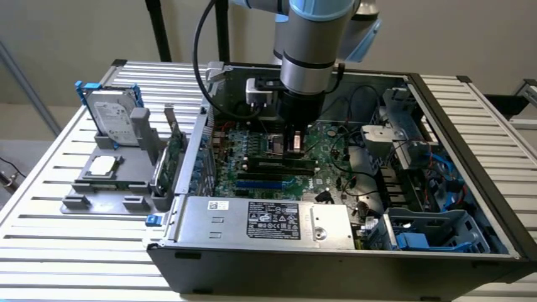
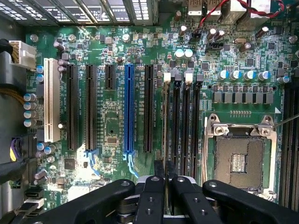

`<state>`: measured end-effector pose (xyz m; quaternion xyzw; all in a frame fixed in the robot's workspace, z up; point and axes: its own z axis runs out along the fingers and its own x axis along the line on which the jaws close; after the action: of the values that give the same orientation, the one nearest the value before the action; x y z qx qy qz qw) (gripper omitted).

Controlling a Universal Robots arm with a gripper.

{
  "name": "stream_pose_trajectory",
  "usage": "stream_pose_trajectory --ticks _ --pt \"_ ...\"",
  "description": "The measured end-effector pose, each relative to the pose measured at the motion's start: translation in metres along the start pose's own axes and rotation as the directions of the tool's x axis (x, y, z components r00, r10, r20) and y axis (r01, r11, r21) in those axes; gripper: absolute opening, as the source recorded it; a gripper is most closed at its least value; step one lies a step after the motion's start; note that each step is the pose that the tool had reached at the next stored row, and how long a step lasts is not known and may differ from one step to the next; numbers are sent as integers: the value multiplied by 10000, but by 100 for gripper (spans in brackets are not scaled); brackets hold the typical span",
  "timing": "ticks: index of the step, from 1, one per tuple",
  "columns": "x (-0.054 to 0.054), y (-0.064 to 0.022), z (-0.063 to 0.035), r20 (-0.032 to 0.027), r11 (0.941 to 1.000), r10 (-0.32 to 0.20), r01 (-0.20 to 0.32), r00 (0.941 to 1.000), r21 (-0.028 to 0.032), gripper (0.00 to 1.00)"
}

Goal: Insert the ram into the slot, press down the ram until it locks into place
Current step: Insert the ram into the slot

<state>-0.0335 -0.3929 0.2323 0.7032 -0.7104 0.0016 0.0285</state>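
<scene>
My gripper (image 2: 165,164) hangs inside the open computer case (image 1: 470,189), low over the green motherboard (image 2: 112,135). Its two black fingers (image 2: 159,169) are shut on the ram (image 2: 164,121), which I see edge-on as a thin strip. The ram runs along the outermost of several parallel black memory slots (image 2: 186,126), on the side nearest the long black expansion slots. White end clips (image 2: 167,77) show at the far end. Whether the ram sits in the slot or just above it cannot be told. In the exterior view the gripper (image 1: 292,143) is above the slots (image 1: 277,166).
The square metal CPU socket (image 2: 238,156) lies just beyond the memory slots. A blue slot (image 2: 129,107) and a white slot (image 2: 51,100) are on the other side. A power supply (image 1: 260,220), a drive cage (image 1: 436,229) and cables crowd the case. A hard drive (image 1: 113,119) stands outside.
</scene>
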Motion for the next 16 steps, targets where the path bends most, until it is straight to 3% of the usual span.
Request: stream_pose_trajectory --ticks 16 --pt "-6 -1 22 5 9999 121 -121 9999 -5 13"
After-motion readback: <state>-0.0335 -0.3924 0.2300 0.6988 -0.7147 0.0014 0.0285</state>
